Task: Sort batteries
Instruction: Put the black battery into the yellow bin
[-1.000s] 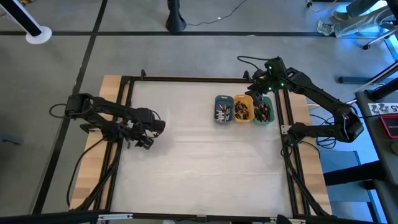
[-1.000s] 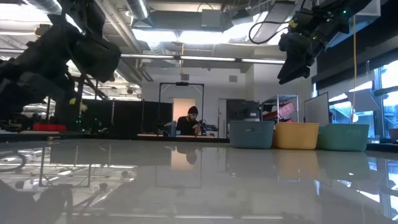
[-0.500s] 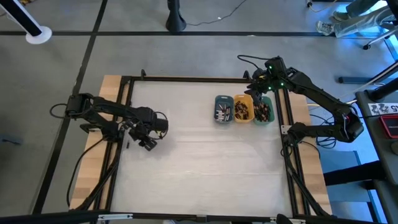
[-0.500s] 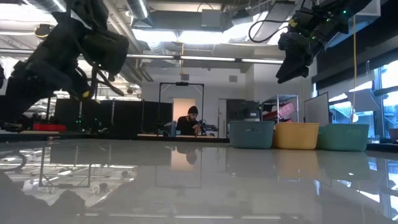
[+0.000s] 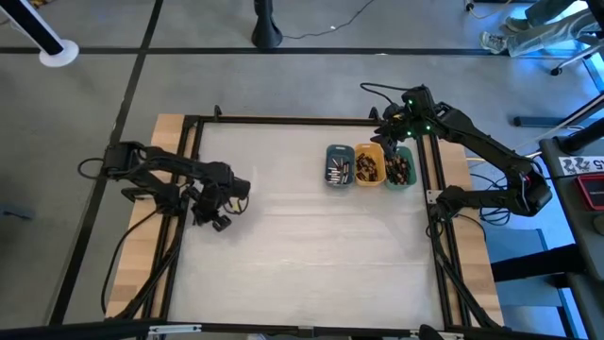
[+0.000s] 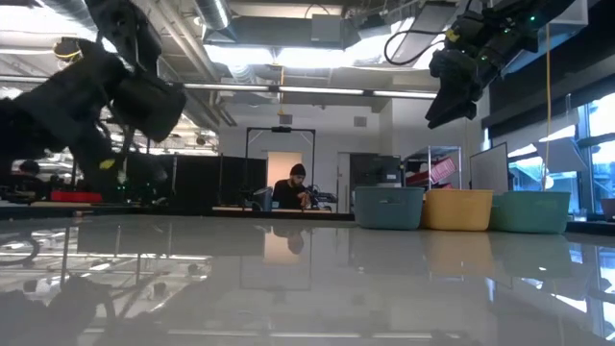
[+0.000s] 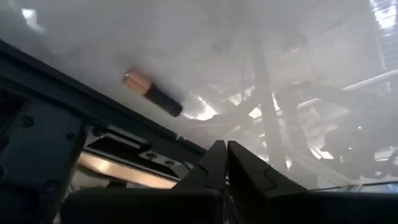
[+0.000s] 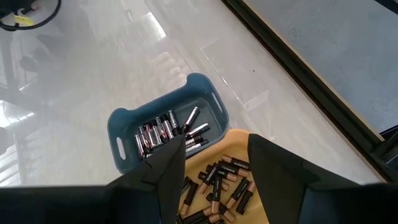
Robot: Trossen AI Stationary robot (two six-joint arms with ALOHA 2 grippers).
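Note:
Three small trays stand side by side at the table's far right: blue [image 5: 338, 166], orange [image 5: 368, 165] and green [image 5: 401, 169]. In the right wrist view the blue tray [image 8: 166, 132] holds silvery batteries, and the orange tray [image 8: 219, 184] holds dark and copper ones. My right gripper [image 8: 214, 163] hangs open above the orange tray, touching nothing. My left gripper [image 7: 225, 157] is shut on nothing, low at the table's left [image 5: 219, 219]. One dark and copper battery [image 7: 152, 93] lies on its side on the table beyond the left fingertips, apart from them.
A black frame rail [image 7: 74, 99] runs along the table's left edge beside the lone battery. The wide white tabletop [image 5: 311, 246] lies between the two arms. In the low view a person [image 6: 296, 188] sits far back in the room.
My left gripper has rolled about its own line, swung a little toward the table's middle and then drawn back toward the left edge, ending slightly lower. My right gripper has kept still above the trays.

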